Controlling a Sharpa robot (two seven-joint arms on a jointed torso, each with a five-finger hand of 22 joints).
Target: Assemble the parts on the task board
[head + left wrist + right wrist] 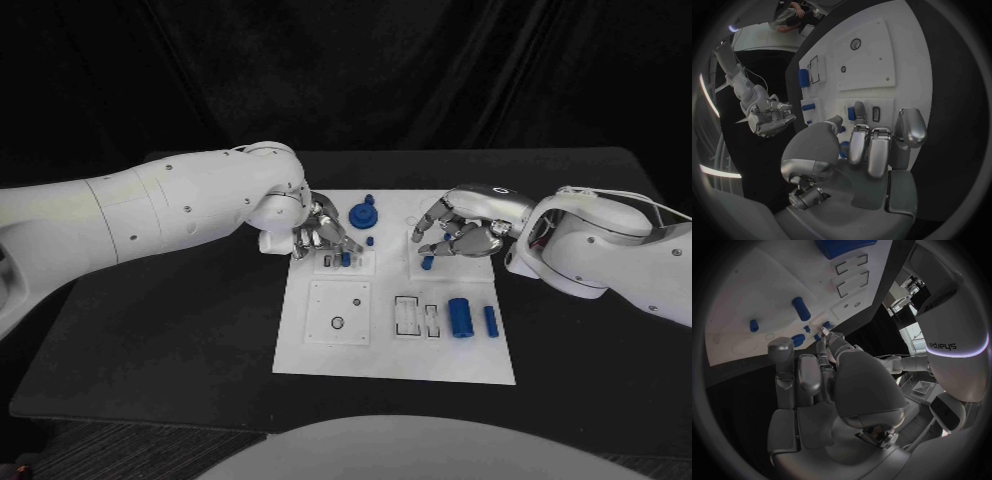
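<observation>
We find both hands over the upper part of the board (392, 365); the left hand (323, 236) hovers with fingers apart, grasping nothing we can see; whether the right hand (464, 228) grips a part we cannot tell. Two blue cylinders (460, 317) lie loose at centre right; we judge crowded fingers could knock the upright pegs (364, 214) by the hands.

Both white arms reach inward over the table. Left hand (320, 236) at ten o'clock from centre, fingers pointing down and apart, nothing held. Right hand (464, 232) at two o'clock, fingers curled downward, grip indeterminate.

Black table (173, 330) against a black curtain backdrop (433, 70).
</observation>
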